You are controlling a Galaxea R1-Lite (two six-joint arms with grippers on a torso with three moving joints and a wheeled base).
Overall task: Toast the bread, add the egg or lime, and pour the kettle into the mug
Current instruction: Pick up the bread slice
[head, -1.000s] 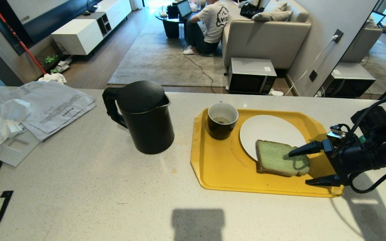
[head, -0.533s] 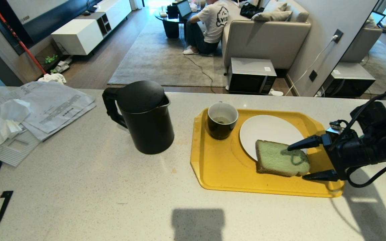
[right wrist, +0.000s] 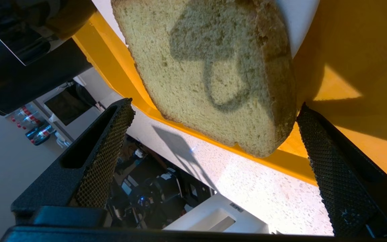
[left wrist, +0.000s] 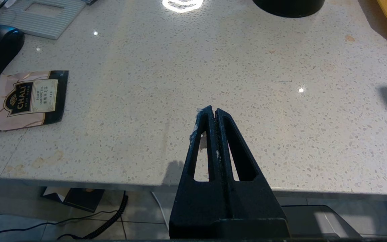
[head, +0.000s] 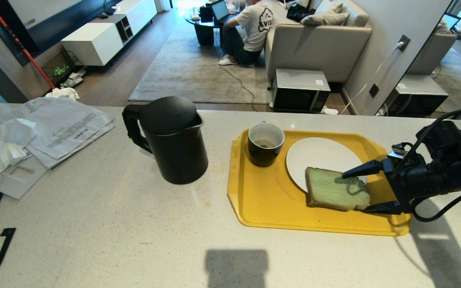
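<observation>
Right gripper set to take the bread off the tray

From the counter [head: 106, 224] inward: the kettle [head: 170, 140] stood at nine o'clock of the yellow tray [head: 266, 200], the mug [head: 265, 143] in the tray's eleven o'clock corner. The bread [head: 335, 193] lay half on the white plate [head: 318, 154], overhanging at five o'clock, probably easing a side grab. The right gripper [head: 364, 191] straddled it, spread wide, holding nothing. The left gripper [left wrist: 213, 116] sat pinched together, empty, at the counter's near edge.
</observation>
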